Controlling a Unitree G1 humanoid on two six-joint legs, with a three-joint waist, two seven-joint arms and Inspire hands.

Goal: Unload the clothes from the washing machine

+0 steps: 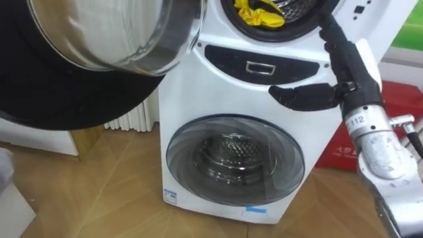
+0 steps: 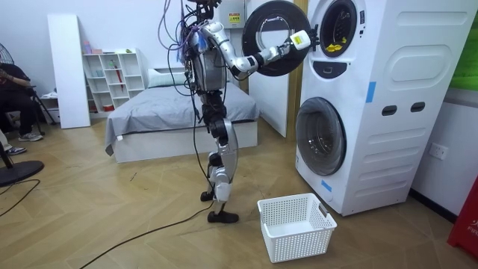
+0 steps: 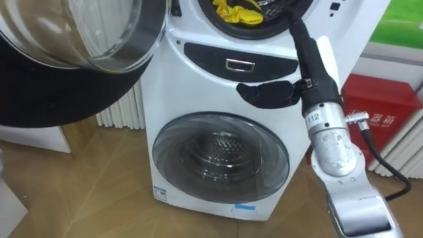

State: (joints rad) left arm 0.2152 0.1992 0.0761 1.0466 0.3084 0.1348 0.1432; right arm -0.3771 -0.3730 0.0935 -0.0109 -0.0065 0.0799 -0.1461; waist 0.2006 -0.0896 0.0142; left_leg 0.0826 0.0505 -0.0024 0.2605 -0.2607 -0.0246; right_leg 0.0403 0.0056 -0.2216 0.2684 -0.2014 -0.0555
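A yellow cloth [image 1: 259,13] lies in the open upper drum of the stacked white washing machine [image 2: 373,97], at the mouth of the opening. My right hand [image 1: 344,63] is raised in front of the machine just below that opening. Its dark fingers [image 1: 328,30] point forward to the drum's rim and the thumb [image 1: 297,96] sticks out to the left. The hand is open and apart from the cloth. In the room view I stand upright facing the machine with that hand [image 2: 299,39] at the upper door opening.
The upper round door [image 1: 112,33] hangs open on my left at head height. The lower door [image 1: 234,158] is shut. A white basket [image 2: 295,224] stands on the floor by my feet. A red box [image 1: 403,99] is on the right, a radiator [image 1: 132,119] on the left.
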